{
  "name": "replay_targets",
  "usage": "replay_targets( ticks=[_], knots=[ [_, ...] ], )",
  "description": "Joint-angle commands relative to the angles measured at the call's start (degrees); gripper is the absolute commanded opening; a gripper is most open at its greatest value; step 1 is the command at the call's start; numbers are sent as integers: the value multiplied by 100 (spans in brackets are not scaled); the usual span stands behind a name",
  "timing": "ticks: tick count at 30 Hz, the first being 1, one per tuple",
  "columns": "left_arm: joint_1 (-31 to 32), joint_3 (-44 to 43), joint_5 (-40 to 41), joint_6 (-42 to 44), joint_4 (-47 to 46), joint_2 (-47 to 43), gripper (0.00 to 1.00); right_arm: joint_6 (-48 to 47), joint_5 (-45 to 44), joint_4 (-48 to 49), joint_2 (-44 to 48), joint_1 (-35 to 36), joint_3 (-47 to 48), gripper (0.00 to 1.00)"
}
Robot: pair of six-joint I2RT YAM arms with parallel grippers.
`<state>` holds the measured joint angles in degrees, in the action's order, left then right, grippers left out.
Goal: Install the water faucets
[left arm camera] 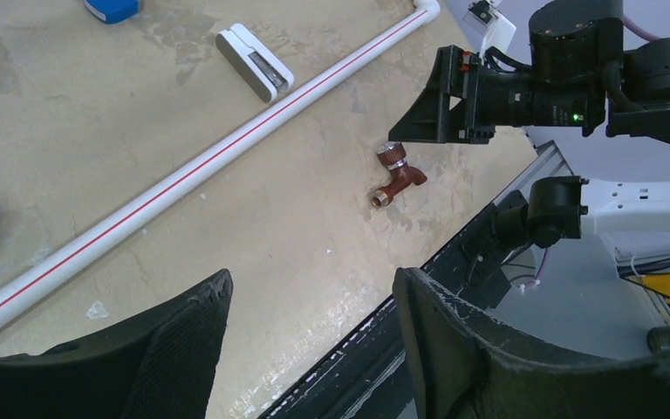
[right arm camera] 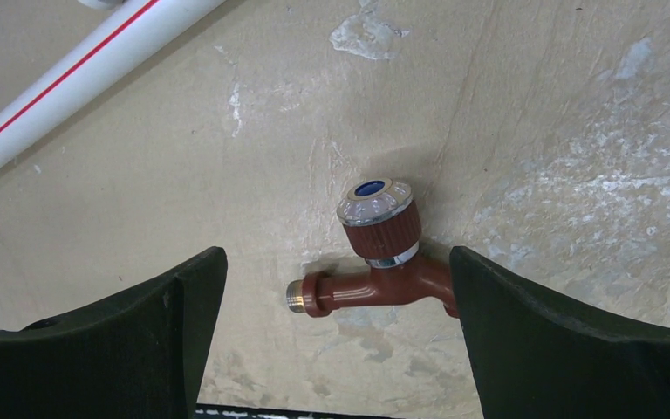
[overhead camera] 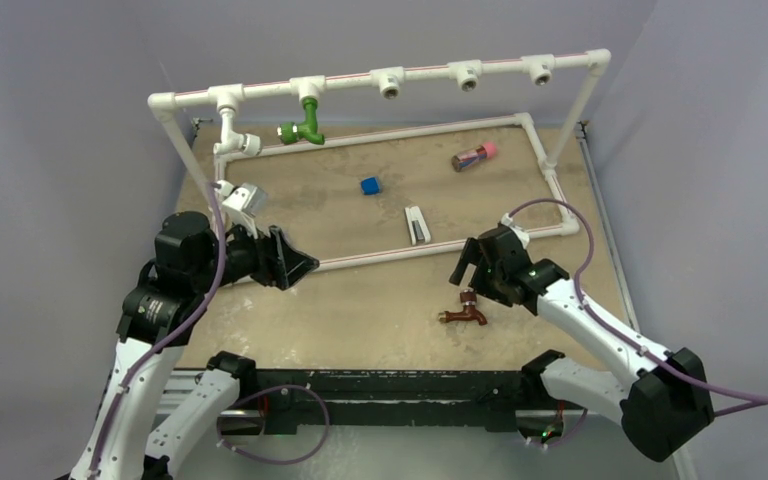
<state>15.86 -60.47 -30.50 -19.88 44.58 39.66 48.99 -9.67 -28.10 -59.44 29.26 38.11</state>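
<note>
The reddish-brown faucet (overhead camera: 463, 313) lies on its side on the table near the front edge; it also shows in the left wrist view (left arm camera: 396, 177). My right gripper (overhead camera: 472, 285) is open and hovers just above it. In the right wrist view the faucet (right arm camera: 375, 271) lies between the spread fingers (right arm camera: 336, 255), its spout end close to the right finger. My left gripper (overhead camera: 295, 265) is open and empty at the left, over bare table (left arm camera: 310, 284). The green faucet (overhead camera: 305, 125) and the white faucet (overhead camera: 232, 135) hang from the pipe frame's top bar (overhead camera: 430, 72).
Three T-fittings (overhead camera: 465, 75) on the top bar are empty. Inside the frame's base pipe (overhead camera: 390, 255) lie a blue cube (overhead camera: 370, 185), a white block (overhead camera: 417, 224) and a brownish pink-capped cylinder (overhead camera: 474, 155). The black front rail (overhead camera: 390, 385) is close in front of the faucet.
</note>
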Motion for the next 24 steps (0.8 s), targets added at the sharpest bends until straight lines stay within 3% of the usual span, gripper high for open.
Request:
replay_targets(
  ticks=[1,8,24],
  knots=[
    [78,61,-177,120,-253,-1,67,243,-289,10,-214,133,-22,98],
    [282,35,52,195,-154,-14,67,457,-571,-11,-683,538,3,98],
    [777,-18,448,301,-3,-129,67,1014,-1338,-300,-1732,1324,160,80]
  ],
)
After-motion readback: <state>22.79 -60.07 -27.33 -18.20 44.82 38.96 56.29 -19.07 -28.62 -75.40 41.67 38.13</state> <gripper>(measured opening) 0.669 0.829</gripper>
